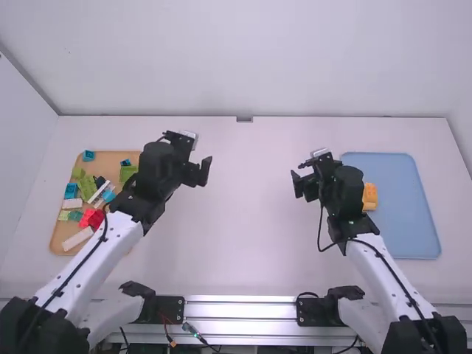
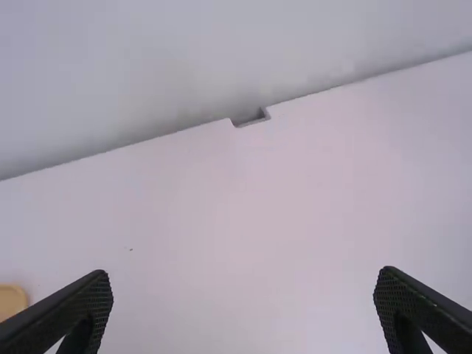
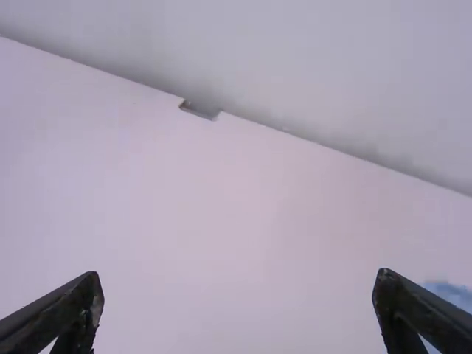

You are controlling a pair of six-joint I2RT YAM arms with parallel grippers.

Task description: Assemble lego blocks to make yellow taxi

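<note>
Right now, my left gripper point(image 1: 199, 153) and right gripper point(image 1: 307, 164) both hold their jaws wide and empty above the bench point(image 1: 243, 236). I see yellow blocks point(image 1: 369, 197) on the blue tray point(image 1: 405, 221), mixed loose blocks point(image 1: 88, 187) on the tan tray point(image 1: 109, 162).

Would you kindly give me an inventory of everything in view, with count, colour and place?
White flat table: one, white, under both trays
White wall: one, white, behind the table
Tan tray: one, tan, table's left side
Blue plastic blocks: several, blue, tan tray
Green plastic blocks: several, green, tan tray
White plastic blocks: at least three, white, tan tray
Red plastic blocks: at least one, red, tan tray
Light-blue tray: one, light blue, table's right side
Yellow-orange block piece: at least one, yellow-orange, light-blue tray
Arms: two, white and black, left and right
Claws: two, black, above the table, open
</note>
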